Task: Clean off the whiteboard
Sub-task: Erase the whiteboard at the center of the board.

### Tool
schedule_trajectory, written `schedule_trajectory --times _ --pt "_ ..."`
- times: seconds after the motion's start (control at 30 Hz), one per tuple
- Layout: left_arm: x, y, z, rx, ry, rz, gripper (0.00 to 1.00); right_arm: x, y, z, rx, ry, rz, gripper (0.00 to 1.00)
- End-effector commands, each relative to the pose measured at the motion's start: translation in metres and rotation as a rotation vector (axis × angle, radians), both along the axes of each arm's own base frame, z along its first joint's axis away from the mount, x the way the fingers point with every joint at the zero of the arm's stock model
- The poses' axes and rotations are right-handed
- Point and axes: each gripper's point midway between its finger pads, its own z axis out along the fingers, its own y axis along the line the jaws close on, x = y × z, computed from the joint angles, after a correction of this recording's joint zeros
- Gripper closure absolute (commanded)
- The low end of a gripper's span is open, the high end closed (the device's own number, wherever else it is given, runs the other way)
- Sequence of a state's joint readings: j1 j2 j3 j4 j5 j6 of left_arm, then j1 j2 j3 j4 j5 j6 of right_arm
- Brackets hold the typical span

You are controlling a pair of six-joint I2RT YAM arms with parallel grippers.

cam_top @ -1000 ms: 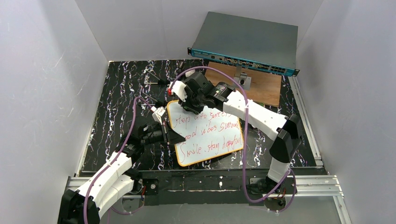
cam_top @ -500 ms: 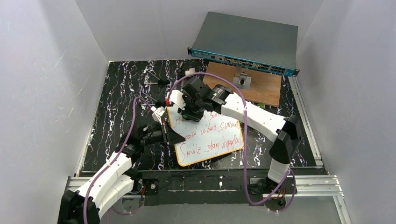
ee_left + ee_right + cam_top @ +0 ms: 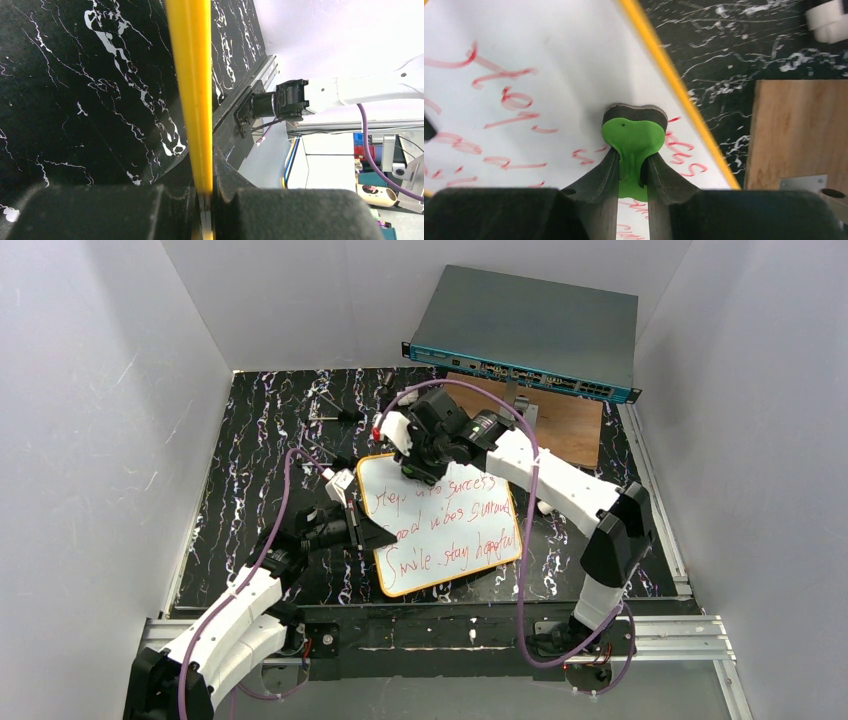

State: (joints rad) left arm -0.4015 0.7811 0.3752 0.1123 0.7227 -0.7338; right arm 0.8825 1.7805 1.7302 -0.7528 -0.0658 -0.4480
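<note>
Three lines of red writing (image 3: 440, 525) cover the whiteboard (image 3: 480, 555), which is held up above the black table (image 3: 270, 440), in front of the wooden board (image 3: 565, 430) and between the two arms. The left gripper (image 3: 202, 200) has its jaws closed on the yellow frame (image 3: 192, 75) at the left edge of the whiteboard, and it holds the board above the table. The right gripper (image 3: 633, 160) pinches a green eraser (image 3: 633, 132) by its narrow stem, with the wide head pointing away from the jaws. The head sits at the far line of the writing, about its middle and near the far right frame. It seems to rest on the surface, but we cannot be sure of the contact from these views. The lines run from left to right across the board, rising a little to the right in the top view. Almost all the writing lies on the near side of the eraser and to its two sides. We think the right arm, the only one over the surface, must sweep along these lines and then come nearer, row by row. The task looks hardly begun.
</note>
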Motion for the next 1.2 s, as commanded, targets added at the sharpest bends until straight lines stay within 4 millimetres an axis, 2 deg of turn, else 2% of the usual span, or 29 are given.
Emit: schedule_trajectory --times 0.0,0.1,0.17,0.27,0.37,0.47,0.53,0.63,0.7,0.83,0.9,0.97,1.07,1.17 --pt "0.005 -0.006 0.033 -0.022 -0.245 -0.077 1.0 -0.05 -0.008 -0.019 -0.016 0.121 0.18 0.99" --pt "0.005 -0.007 0.032 -0.023 -0.244 -0.079 1.0 -0.068 0.004 -0.013 0.007 0.137 0.244 0.99" --pt "0.005 -0.007 0.032 -0.023 -0.242 -0.079 1.0 -0.064 0.013 -0.006 0.026 0.14 0.22 0.99" --pt "0.004 -0.006 0.032 -0.023 -0.242 -0.079 1.0 -0.037 0.022 0.01 0.055 0.097 0.118 0.99" --pt "0.003 -0.006 0.032 -0.019 -0.236 -0.081 1.0 -0.005 0.018 0.024 0.074 0.06 0.011 0.99" --pt "0.002 -0.005 0.032 -0.014 -0.241 -0.082 1.0 0.02 0.002 0.023 0.057 0.018 -0.083 0.99" --pt "0.002 -0.005 0.032 -0.014 -0.248 -0.083 1.0 0.024 -0.009 0.014 0.032 0.016 -0.104 0.99" --pt "0.003 -0.005 0.033 -0.015 -0.255 -0.083 1.0 0.012 -0.02 -0.003 -0.009 0.033 -0.054 0.99" --pt "0.003 -0.005 0.034 -0.016 -0.256 -0.083 1.0 -0.009 -0.025 -0.015 -0.015 0.088 0.024 0.99" --pt "0.003 -0.005 0.034 -0.017 -0.263 -0.084 1.0 -0.054 -0.018 -0.011 0.046 0.196 0.195 0.99" --pt "0.005 -0.006 0.032 -0.015 -0.267 -0.085 1.0 -0.062 -0.006 -0.001 0.087 0.213 0.224 0.99" --pt "0.006 -0.006 0.031 -0.01 -0.268 -0.087 1.0 -0.051 0.003 0.013 0.11 0.202 0.181 0.99" --pt "0.007 -0.007 0.029 -0.007 -0.262 -0.093 1.0 -0.015 0.009 0.031 0.137 0.153 0.055 0.99" --pt "0.007 -0.006 0.028 0.004 -0.265 -0.099 1.0 0.013 0.004 0.032 0.118 0.095 -0.049 0.99"
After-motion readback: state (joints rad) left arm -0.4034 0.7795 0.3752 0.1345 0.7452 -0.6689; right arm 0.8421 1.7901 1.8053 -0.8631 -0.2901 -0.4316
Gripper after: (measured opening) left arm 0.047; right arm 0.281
